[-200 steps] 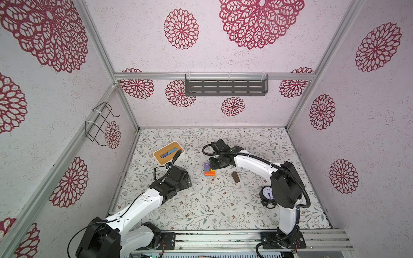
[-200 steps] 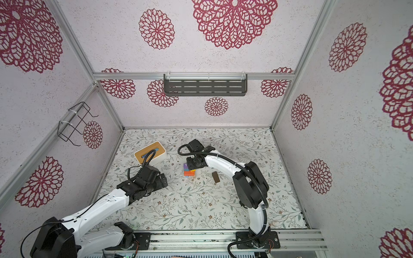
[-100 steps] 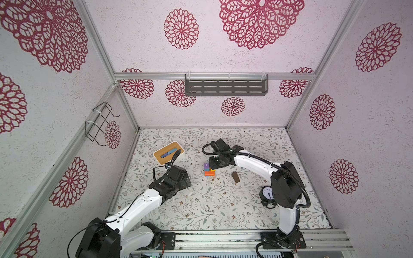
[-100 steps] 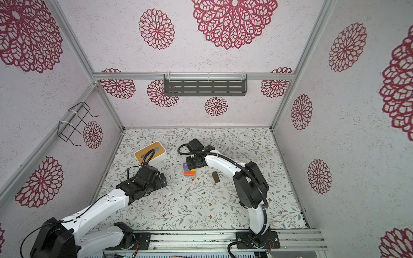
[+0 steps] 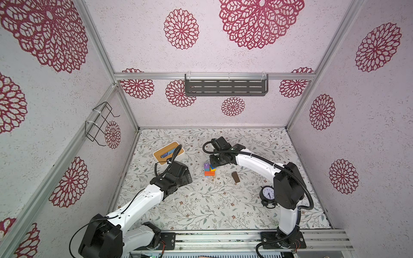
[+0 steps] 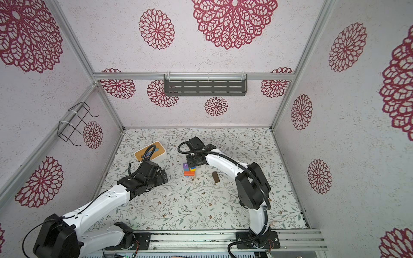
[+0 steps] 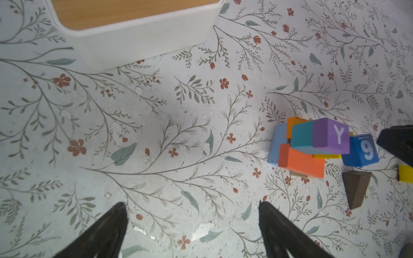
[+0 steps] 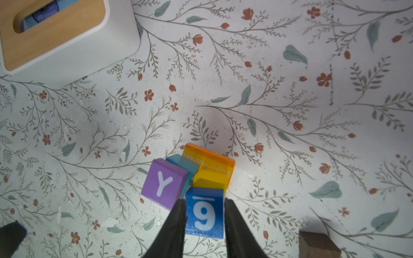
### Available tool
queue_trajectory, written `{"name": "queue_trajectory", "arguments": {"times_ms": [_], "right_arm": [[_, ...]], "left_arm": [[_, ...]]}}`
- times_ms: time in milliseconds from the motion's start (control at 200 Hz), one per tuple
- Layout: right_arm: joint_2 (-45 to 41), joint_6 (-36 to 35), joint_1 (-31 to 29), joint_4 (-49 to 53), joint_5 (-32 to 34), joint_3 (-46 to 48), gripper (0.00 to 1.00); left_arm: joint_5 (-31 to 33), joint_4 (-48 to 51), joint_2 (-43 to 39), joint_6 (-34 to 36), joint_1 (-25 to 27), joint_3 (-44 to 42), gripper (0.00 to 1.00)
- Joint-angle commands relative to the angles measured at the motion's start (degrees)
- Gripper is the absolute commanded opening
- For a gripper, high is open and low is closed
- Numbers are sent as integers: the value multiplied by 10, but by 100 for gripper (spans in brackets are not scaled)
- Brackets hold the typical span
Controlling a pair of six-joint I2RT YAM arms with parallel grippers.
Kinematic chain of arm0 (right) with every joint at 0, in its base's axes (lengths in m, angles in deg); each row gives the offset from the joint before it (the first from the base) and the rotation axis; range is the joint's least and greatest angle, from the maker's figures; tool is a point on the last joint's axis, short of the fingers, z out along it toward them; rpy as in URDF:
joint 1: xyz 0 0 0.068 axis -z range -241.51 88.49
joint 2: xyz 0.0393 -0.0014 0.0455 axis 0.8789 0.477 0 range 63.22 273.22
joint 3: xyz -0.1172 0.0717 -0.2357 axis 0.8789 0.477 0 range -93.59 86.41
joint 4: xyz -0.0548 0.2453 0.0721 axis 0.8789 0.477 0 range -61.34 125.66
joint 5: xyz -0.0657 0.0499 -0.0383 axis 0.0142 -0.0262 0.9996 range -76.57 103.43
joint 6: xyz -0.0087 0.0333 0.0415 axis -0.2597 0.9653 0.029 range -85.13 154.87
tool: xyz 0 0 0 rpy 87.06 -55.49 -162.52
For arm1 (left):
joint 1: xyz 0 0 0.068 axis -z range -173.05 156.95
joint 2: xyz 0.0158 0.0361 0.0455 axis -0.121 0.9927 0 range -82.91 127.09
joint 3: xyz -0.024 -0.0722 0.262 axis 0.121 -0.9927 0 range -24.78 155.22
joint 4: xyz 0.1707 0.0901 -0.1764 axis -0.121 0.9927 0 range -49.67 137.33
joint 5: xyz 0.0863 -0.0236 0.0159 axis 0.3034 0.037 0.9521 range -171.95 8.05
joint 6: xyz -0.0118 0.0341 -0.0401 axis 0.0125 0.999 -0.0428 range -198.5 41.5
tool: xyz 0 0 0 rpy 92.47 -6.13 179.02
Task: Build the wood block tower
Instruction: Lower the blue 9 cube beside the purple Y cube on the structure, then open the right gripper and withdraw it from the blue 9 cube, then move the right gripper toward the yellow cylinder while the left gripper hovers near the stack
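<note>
The tower (image 5: 209, 170) (image 6: 189, 170) is a low, uneven stack of wood blocks. In the right wrist view an orange block (image 8: 210, 159), a yellow one (image 8: 210, 179), a teal one (image 8: 183, 163) and a purple "Y" cube (image 8: 164, 183) crowd together. My right gripper (image 8: 204, 201) (image 5: 212, 164) is above the blue "9" cube (image 8: 204, 212) (image 7: 363, 152) at the stack's edge. A dark brown bar (image 5: 235, 177) (image 7: 356, 189) lies loose to the right. My left gripper (image 7: 192, 206) (image 5: 188, 176) hangs open over bare table left of the tower.
A white box with a wooden lid (image 5: 168, 153) (image 8: 55, 33) stands at the back left, just beyond the left arm. A black alarm clock (image 5: 267, 193) sits by the right arm's base link. A small yellow block (image 7: 405, 174) shows at the left wrist view's edge.
The right gripper's jaws have narrowed a little above the blue "9" cube beside the tower. The left gripper's jaws have narrowed a little; that arm has barely moved.
</note>
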Motion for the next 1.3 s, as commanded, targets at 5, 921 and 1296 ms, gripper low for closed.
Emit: {"name": "queue_trajectory", "arguments": {"times_ms": [5, 921, 1296], "right_arm": [[-55, -3, 30, -14, -17, 23, 14], [-51, 22, 160, -279, -339, 217, 0], [-14, 37, 159, -293, -358, 204, 0]], "left_arm": [[-10, -21, 19, 29, -5, 20, 59], [-300, -298, 222, 35, -67, 58, 0], [-330, -346, 280, 10, -67, 66, 0]]}}
